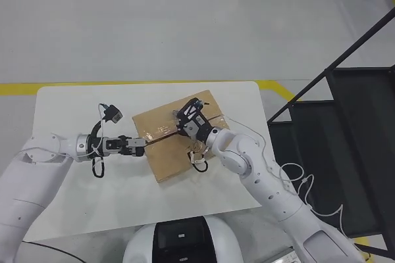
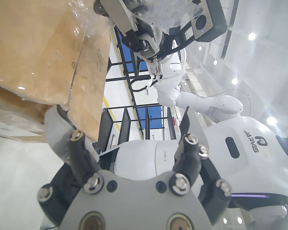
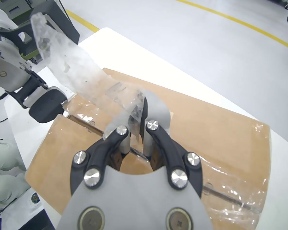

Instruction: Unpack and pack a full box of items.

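A brown cardboard box (image 1: 166, 158) lies slanted at the middle of the white table (image 1: 72, 105). My right gripper (image 3: 140, 113) hovers just over the box's top (image 3: 206, 130), shut on a strip of clear tape (image 3: 69, 72) that stands up, peeled off the centre seam. More clear tape still lies along the seam toward the box's far end. In the top view the right gripper (image 1: 187, 121) is over the box's middle. My left gripper (image 2: 121, 116) is open at the box's left edge (image 2: 38, 37), one finger (image 2: 60, 125) against the cardboard corner.
A black metal stair frame (image 1: 342, 118) stands off the table's right side. A thin white cable (image 1: 303, 184) trails from the right arm. A yellow line (image 1: 13, 89) runs on the floor behind. Bare tabletop lies left of and in front of the box.
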Tool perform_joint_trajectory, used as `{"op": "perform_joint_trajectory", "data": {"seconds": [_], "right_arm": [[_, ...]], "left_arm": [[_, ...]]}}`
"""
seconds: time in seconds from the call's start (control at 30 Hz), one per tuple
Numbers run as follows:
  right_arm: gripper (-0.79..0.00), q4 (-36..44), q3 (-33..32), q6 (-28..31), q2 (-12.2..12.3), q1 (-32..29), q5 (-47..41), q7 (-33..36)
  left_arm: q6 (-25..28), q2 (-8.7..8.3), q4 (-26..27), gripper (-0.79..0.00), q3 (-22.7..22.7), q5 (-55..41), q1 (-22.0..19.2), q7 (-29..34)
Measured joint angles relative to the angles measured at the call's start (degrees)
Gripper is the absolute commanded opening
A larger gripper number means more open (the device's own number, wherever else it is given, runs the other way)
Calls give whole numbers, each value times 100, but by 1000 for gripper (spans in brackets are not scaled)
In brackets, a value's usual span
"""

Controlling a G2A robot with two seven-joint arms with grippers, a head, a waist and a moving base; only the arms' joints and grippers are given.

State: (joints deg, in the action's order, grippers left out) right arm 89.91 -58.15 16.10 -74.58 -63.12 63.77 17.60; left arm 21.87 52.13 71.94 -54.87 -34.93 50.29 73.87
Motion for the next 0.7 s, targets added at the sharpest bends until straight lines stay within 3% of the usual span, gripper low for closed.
{"op": "perform_joint_trajectory", "data": {"seconds": [0.3,0.53,0.7], "right_arm": [[-785,10,-31,23,-1,-41,24,23],[-785,4,-92,64,-11,-32,-177,27],[-785,77,-302,199,-5,-10,-726,123]], "left_arm": [[355,195,-1172,-785,167,160,-710,164],[539,222,-1596,-785,124,340,-809,213],[507,184,-1823,-785,61,1017,-836,-229]]}}
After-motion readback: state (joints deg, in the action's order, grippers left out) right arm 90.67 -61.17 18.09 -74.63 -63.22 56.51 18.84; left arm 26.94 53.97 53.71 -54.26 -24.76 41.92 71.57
